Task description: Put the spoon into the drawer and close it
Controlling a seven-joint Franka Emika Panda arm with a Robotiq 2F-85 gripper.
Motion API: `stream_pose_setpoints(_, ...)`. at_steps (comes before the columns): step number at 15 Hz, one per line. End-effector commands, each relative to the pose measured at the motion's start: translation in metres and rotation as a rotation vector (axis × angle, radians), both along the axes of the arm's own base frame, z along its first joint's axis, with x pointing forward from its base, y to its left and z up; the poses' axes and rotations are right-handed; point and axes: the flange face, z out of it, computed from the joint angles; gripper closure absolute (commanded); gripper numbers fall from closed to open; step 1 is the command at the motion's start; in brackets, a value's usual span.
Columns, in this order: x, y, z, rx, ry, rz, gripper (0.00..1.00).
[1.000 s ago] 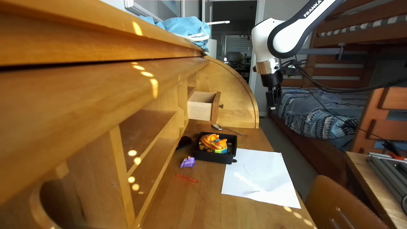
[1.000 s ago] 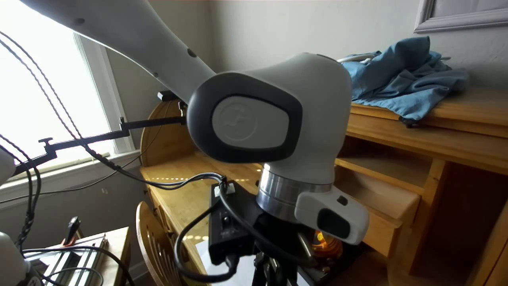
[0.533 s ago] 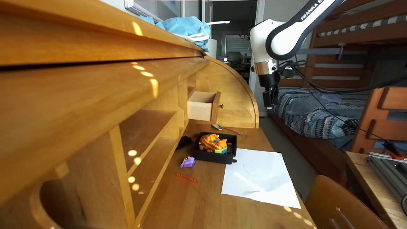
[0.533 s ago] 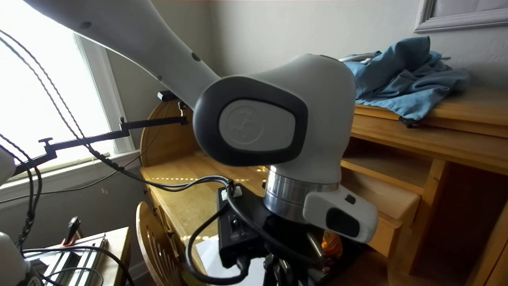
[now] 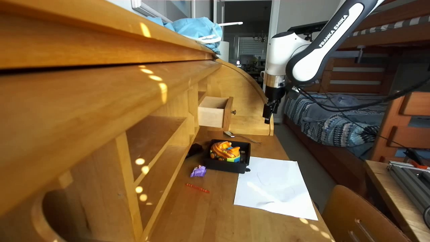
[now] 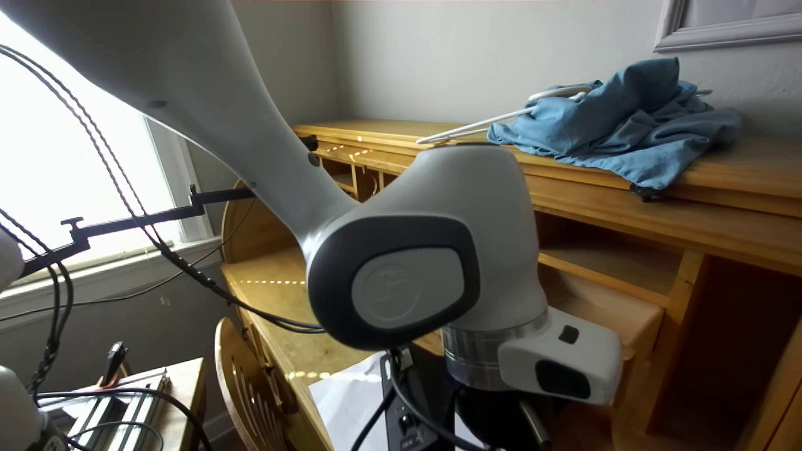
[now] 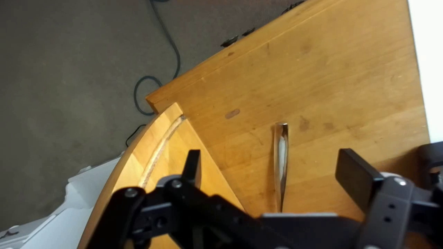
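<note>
"So, where was the spoon [image 7: 282, 160] seen?"

"On the desk [image 5: 205, 215], near the open drawer [image 5: 211, 116]."

"And the gripper [image 7: 270, 159]?"

"It was spread wide, with nothing held. Slow lowering over the handle [image 7: 281, 173] was thought best, so its middle could be pinched."

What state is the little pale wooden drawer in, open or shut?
Open. In an exterior view, the drawer juts out from the desk, with its pale side exposed behind the front.
</note>
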Motion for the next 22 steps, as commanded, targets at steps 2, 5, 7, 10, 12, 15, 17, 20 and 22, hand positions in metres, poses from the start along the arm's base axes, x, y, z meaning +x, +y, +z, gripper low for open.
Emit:
stream_pose_setpoints(2,0.022,-0.026,-0.033,-0.063,-0.029,0.026,0.00)
stream_pose_setpoints(5,0.009,-0.023,-0.030,-0.028,-0.013,0.006,0.00)
stream_pose_setpoints(7,0.010,-0.021,-0.028,-0.028,-0.017,0.009,0.00)
stream_pose_setpoints(10,0.018,-0.024,-0.034,-0.034,-0.024,0.043,0.00)
stream_pose_setpoints(12,0.029,-0.031,-0.044,-0.044,-0.037,0.080,0.00)
stream_pose_setpoints(15,0.047,-0.042,-0.060,-0.042,-0.059,0.105,0.00)
stream_pose_setpoints(17,0.061,-0.043,-0.071,-0.033,-0.071,0.088,0.00)
stream_pose_setpoints(20,0.080,-0.032,-0.086,-0.010,-0.072,0.092,0.00)
stream_pose_setpoints(22,0.090,-0.021,-0.096,-0.008,-0.063,0.112,0.00)
